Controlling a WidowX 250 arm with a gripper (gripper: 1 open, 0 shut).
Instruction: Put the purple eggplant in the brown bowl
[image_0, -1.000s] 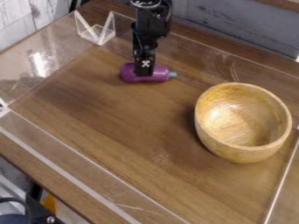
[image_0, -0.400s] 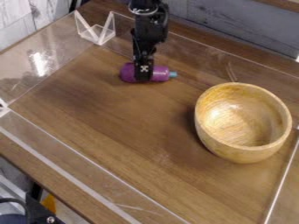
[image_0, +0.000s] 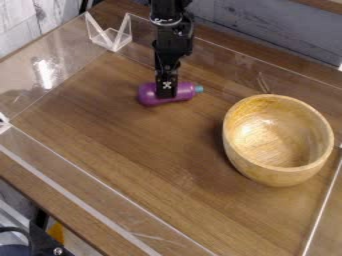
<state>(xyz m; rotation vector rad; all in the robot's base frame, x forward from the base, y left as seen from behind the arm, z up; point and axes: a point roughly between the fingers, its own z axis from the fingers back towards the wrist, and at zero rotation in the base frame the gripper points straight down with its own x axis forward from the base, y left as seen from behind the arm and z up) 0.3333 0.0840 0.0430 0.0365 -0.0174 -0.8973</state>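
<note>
The purple eggplant (image_0: 185, 92) lies on its side on the wooden table, left of centre, with its green stem end pointing right. My gripper (image_0: 163, 91) points straight down right over its middle. The jaws are open, with the black fingers (image_0: 163, 78) low around the eggplant and hiding part of it. I cannot tell whether they touch it. The brown bowl (image_0: 241, 155) stands empty at the right, well apart from the eggplant.
The wooden table (image_0: 120, 170) is ringed by a low clear plastic wall (image_0: 40, 150). A clear plastic stand (image_0: 110, 35) sits at the back left, to the left of the arm. A grey wall runs along the back.
The gripper has sunk lower over the eggplant, still open. The eggplant now sits slightly nearer the front of the table than before. The bowl has not moved.
</note>
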